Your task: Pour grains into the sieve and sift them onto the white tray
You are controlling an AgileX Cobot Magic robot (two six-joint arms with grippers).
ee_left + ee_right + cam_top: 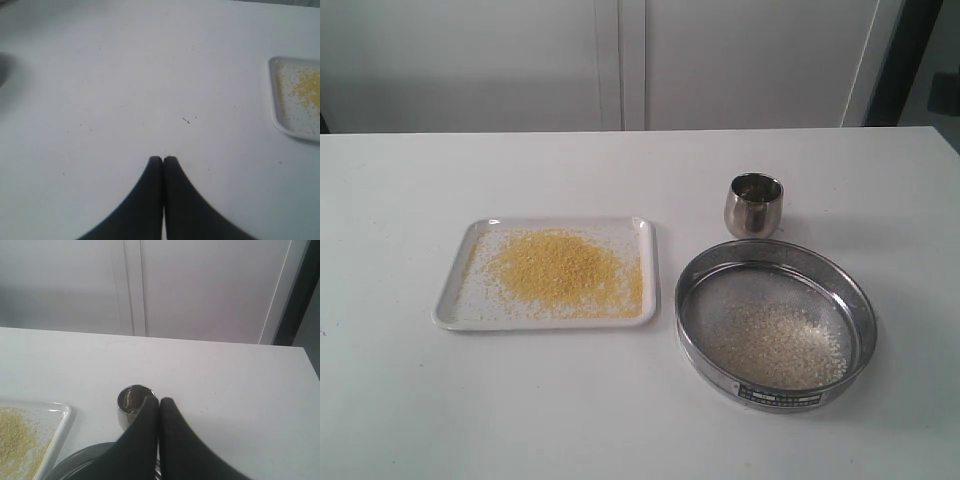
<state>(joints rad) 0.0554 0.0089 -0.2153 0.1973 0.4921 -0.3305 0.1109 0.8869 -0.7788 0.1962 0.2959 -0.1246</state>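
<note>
Lying centre-left, white tray [470, 300], long axis left-right; sieve [683, 330] lower right, label [780, 398] facing bottom edge; left gripper [163, 159], right gripper [159, 400] clenched, empty.

The right gripper [159, 401] is hanging over the white table [240, 385] with its two black fingers pressed together tip to tip, and nothing is sitting between them. One finger is covering part of the small steel cup [128, 401], which is standing upright just beyond the tips. Beside the cup, a corner of the white tray [66, 412] is showing, with golden-yellow grains [15, 440] lying on it. Nearer the camera than the cup, the sieve [80, 458] is showing only a curved stretch of steel rim. Well beyond the cup, pale wall panels [200, 285] are rising past the table's far edge.
</note>
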